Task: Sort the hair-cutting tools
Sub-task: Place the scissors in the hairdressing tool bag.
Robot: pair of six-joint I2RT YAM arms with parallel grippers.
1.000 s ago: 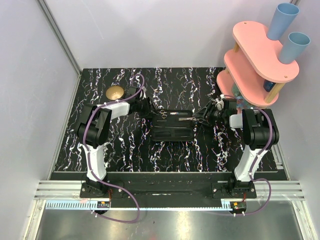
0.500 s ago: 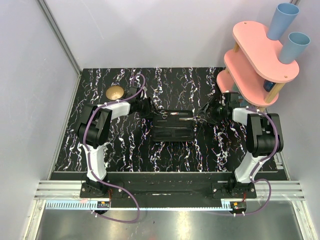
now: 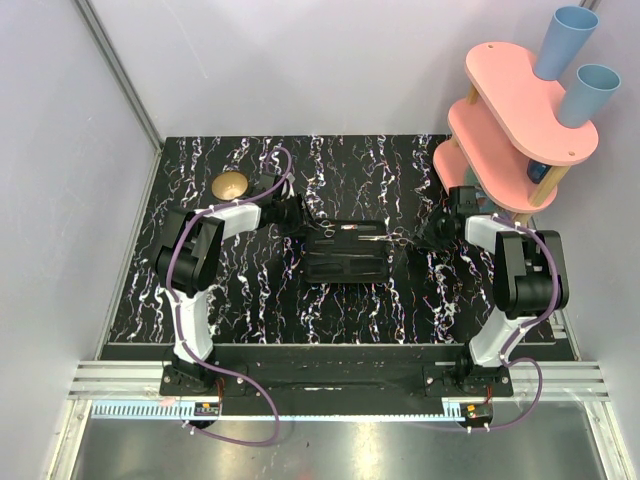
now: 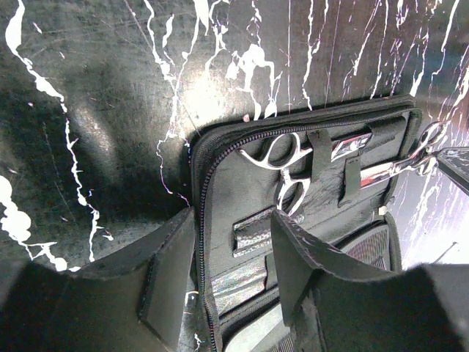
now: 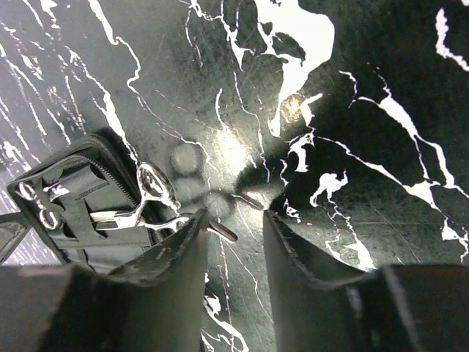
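case (image 3: 345, 262) mid-table, scissors (image 3: 396, 237) overhanging, pink shelf (image 3: 505, 135) right

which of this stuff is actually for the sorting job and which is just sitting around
For the job:
- strapped scissors, inside the case
- overhanging scissors, loops past the case's right edge
- black case, open and holding both

Just lying about:
- brass bowl
- pink shelf
- blue cups

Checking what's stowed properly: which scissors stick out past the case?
The pair nearest the right hand, its loops overhanging the case edge onto the table; the other pair lies wholly inside, under straps.
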